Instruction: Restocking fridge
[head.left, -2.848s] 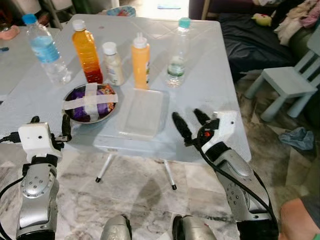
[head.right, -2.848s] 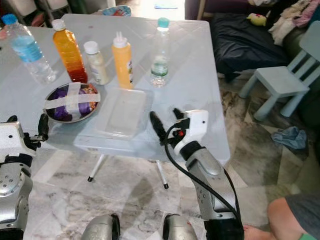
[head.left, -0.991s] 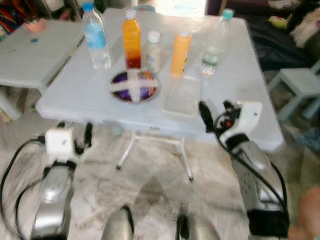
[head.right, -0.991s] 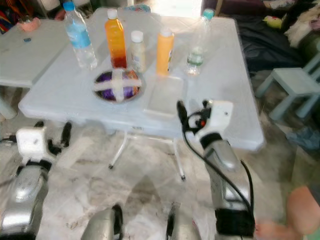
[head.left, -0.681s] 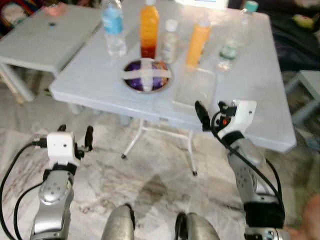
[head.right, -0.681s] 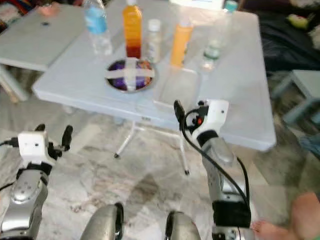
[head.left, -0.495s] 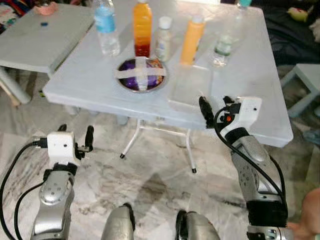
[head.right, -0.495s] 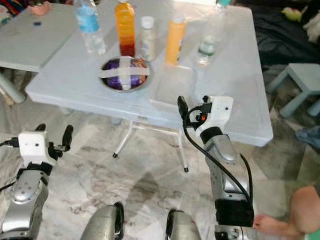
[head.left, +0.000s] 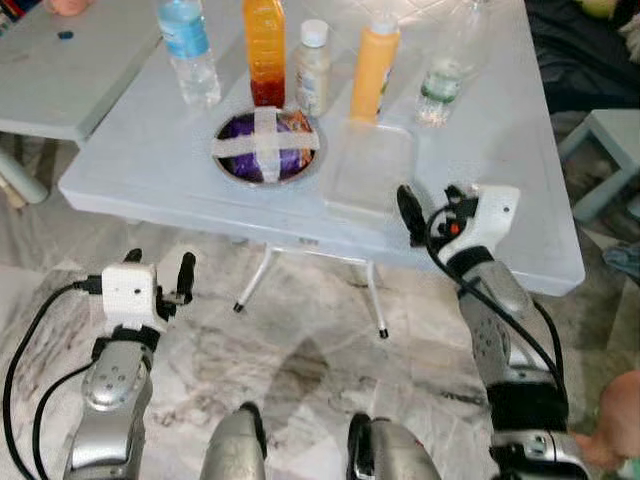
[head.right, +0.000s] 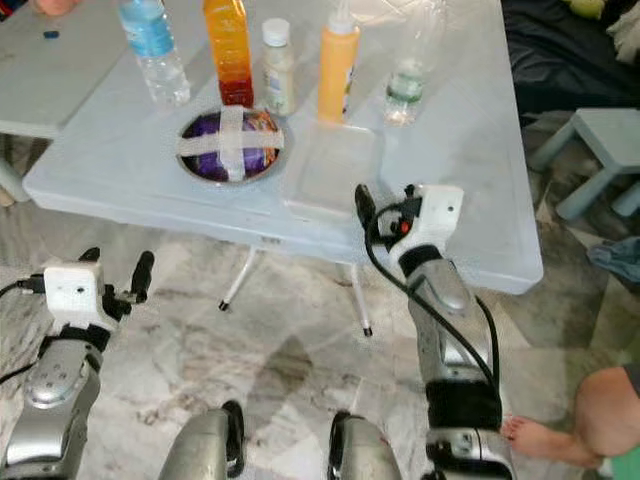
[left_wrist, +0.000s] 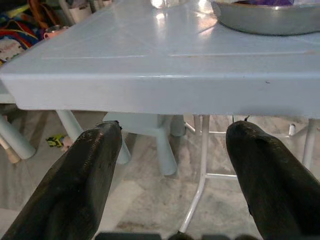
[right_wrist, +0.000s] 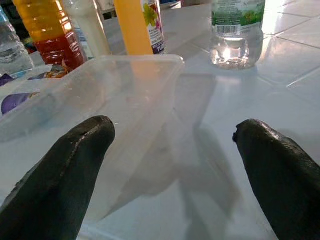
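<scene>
A pale blue square plastic folding table (head.left: 500, 150) stands on a grey-veined marble floor (head.left: 300, 350), with a second pale table (head.left: 70, 80) at ten o'clock and a light blue child's chair (head.left: 605, 150) at three o'clock. A person's bare foot (head.right: 535, 437) shows at four o'clock.

On the table, a clear rectangular plastic lidded container (head.left: 370, 180) lies near the front edge at twelve o'clock. A round steel bowl (head.left: 266, 149) crossed with pale tape, holding purple packets, sits at eleven o'clock. Behind them stand a blue-capped water bottle (head.left: 190, 55), an orange juice bottle (head.left: 265, 50), a small white-capped cream bottle (head.left: 313, 65), a yellow squeeze bottle (head.left: 372, 70) and a clear water bottle (head.left: 440, 75).

The right gripper (right_wrist: 175, 165), fingers spread apart, hovers over the table edge just beside the container. The left gripper (left_wrist: 172, 165), fingers likewise apart, hangs below the table's front edge at eight o'clock.
</scene>
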